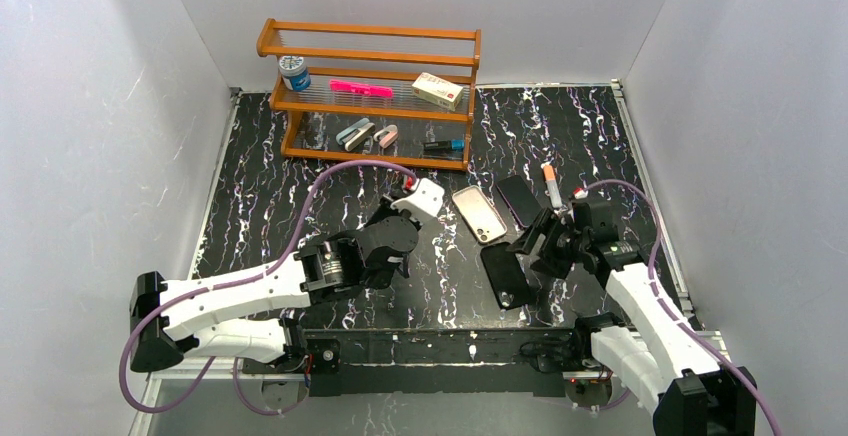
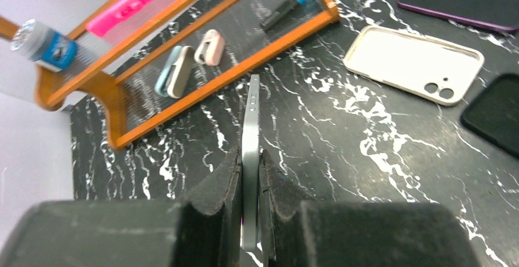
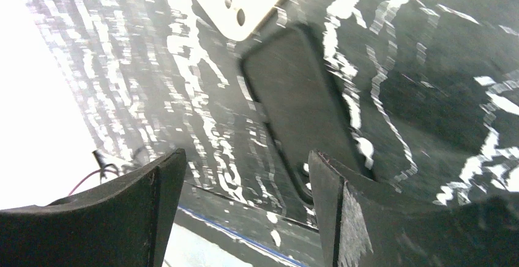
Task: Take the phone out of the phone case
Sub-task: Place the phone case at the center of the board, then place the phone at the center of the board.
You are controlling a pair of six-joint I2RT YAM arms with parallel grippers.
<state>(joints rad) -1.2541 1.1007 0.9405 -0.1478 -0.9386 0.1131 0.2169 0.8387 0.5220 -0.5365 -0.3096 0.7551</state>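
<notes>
My left gripper (image 1: 405, 218) is shut on the silver phone (image 1: 425, 196) and holds it above the table. In the left wrist view the phone (image 2: 251, 120) stands edge-on between my fingers (image 2: 220, 181). The empty beige phone case (image 1: 479, 213) lies open side up on the table just right of it, and it also shows in the left wrist view (image 2: 410, 62). My right gripper (image 1: 530, 241) is open and empty, hovering over a black case (image 1: 505, 274). In the right wrist view that gripper (image 3: 245, 157) has its jaws wide apart above the black case (image 3: 300, 101).
A dark phone (image 1: 518, 199) and an orange-capped marker (image 1: 551, 186) lie behind the right gripper. A wooden rack (image 1: 370, 96) with a jar, a pink item, a box and small items stands at the back. White walls enclose the table.
</notes>
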